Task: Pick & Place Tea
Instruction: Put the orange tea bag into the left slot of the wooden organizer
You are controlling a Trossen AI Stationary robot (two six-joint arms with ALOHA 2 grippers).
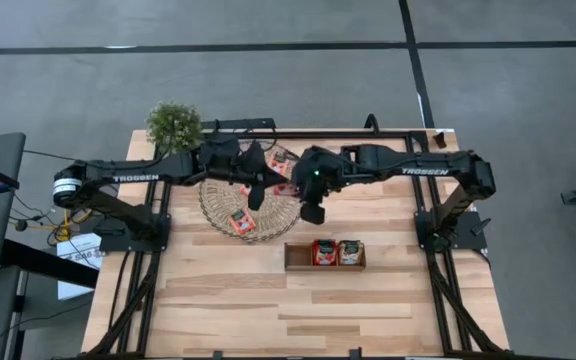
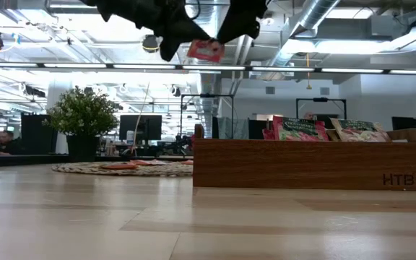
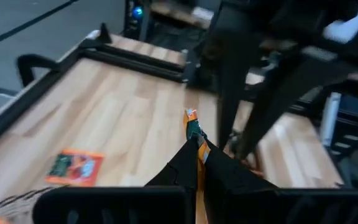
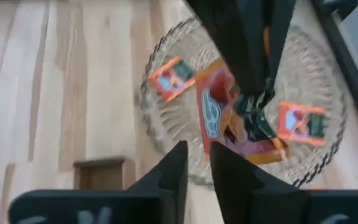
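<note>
One red tea sachet [image 4: 225, 121] is in the air above the round woven mat [image 1: 213, 205], with my left gripper [image 3: 197, 146] shut on it. My right gripper [image 4: 199, 152] slants down just beside the sachet. A narrow gap shows between its fingers and nothing plainly shows in it. More red sachets lie flat on the mat [image 4: 173, 78] [image 4: 303, 122] [image 1: 240, 221]. Another one lies on the wood [image 3: 74, 167]. The brown wooden tray [image 1: 298, 262] stands nearer the front edge, with two sachets [image 1: 323, 252] [image 1: 349, 252] upright in it. My left gripper pinches the sachet between its two fingertips by one edge [image 3: 194, 138], coming nearly level from the table's left. The sachet [image 2: 206, 49] sticks out past the fingertips, tilted, lifted clear above the mat. My right gripper: whether a fingertip [image 4: 224, 163] touches the sachet's near corner, I cannot tell.
A small potted plant [image 1: 174, 124] stands at the far left corner. The two arms meet closely over the mat's right half. Bare wood lies in front of the tray toward the near edge. A black frame rail [image 3: 135, 59] runs along the table's far edge.
</note>
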